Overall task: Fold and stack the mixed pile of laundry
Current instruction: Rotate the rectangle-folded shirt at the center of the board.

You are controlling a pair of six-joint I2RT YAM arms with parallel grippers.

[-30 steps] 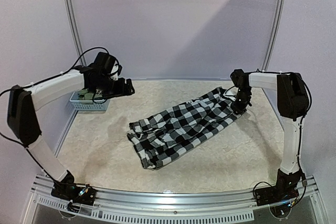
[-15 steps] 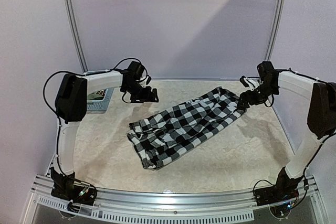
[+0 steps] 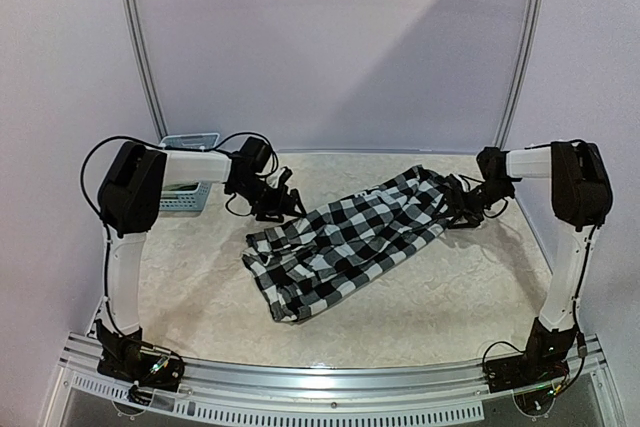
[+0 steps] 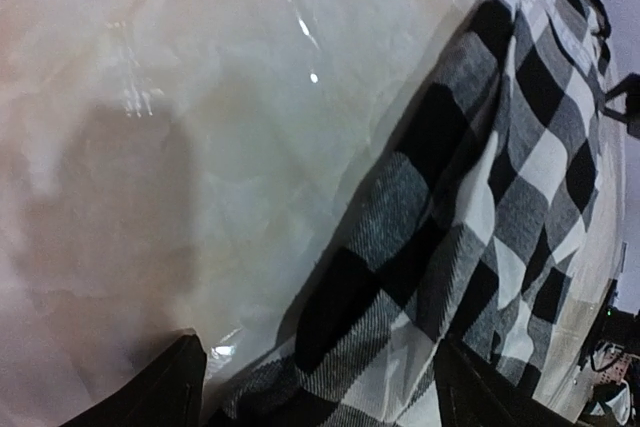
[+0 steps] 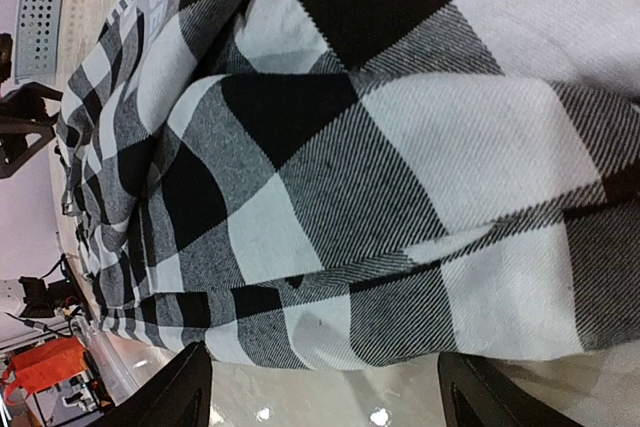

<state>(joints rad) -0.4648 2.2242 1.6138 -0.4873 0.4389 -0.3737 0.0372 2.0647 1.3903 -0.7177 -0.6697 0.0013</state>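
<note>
A black-and-white checked shirt lies spread out slantwise on the table, from near left to far right. My left gripper is low at the shirt's far left edge. In the left wrist view it is open, with the shirt's edge lying between its fingers. My right gripper is low at the shirt's far right end. It is open in the right wrist view, and the cloth's edge lies just ahead of its fingertips.
A light blue lattice basket stands at the far left behind my left arm, with a bit of dull green cloth showing inside. White enclosure walls stand close behind and on both sides. The silver rail runs along the near edge.
My left arm swung from over the basket to the shirt's far left edge and came down. My right gripper opened, rose off the shirt's right end, then came back down to it.
</note>
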